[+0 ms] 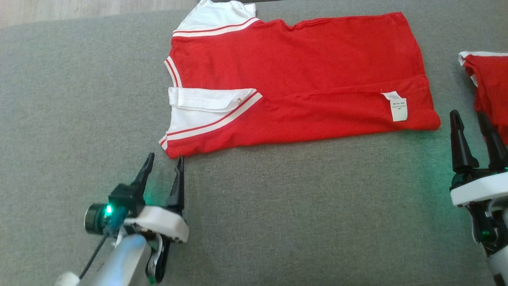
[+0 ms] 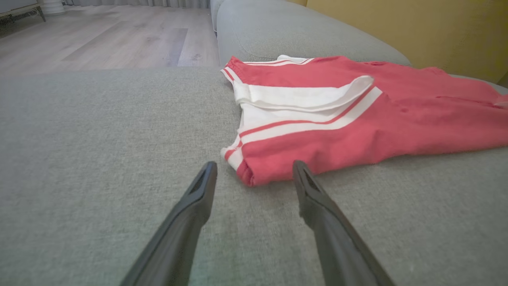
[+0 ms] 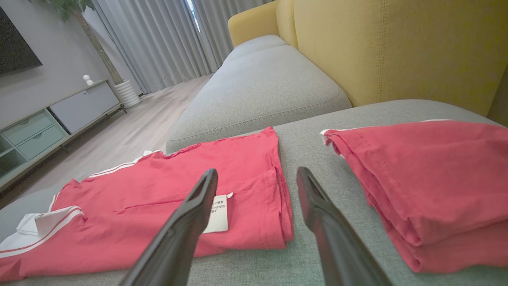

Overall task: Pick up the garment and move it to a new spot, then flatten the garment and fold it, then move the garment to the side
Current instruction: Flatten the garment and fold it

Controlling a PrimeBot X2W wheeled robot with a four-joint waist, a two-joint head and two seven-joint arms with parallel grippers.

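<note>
Garment [image 1: 301, 79], red w/ white collar and striped trim, lies flat on the grey sofa cushion [image 1: 79, 99], already partly folded lengthwise judging by the care label [image 1: 397, 105] showing on top. Its long axis runs 9-to-3 across the head view: collar end at 9, hem end at 3. The left gripper [image 1: 165, 157] sits at approx 7 o'clock of the garment, fingers spread wide w/ nothing between them, and the near collar-side corner lies just off the tips at 12 to 1 o'clock. One tip may be brushing that corner, but the angle is too shallow to be sure. The right gripper [image 1: 467, 114] stands at approx 4 o'clock of the garment, fingers likewise spread and empty, w/ the near hem corner close by at 10 o'clock. It sits between that hem and a second folded red garment [image 1: 490, 83] at 3 o'clock. Each arm is thus nearest its own end of the near long edge, left slightly closer. Judged from this, the lengthwise fold is only partly done, so the next move prob. needs both ends taken together, near long edge brought over toward the far one, w/ care not to snag the neighbouring pile.
</note>
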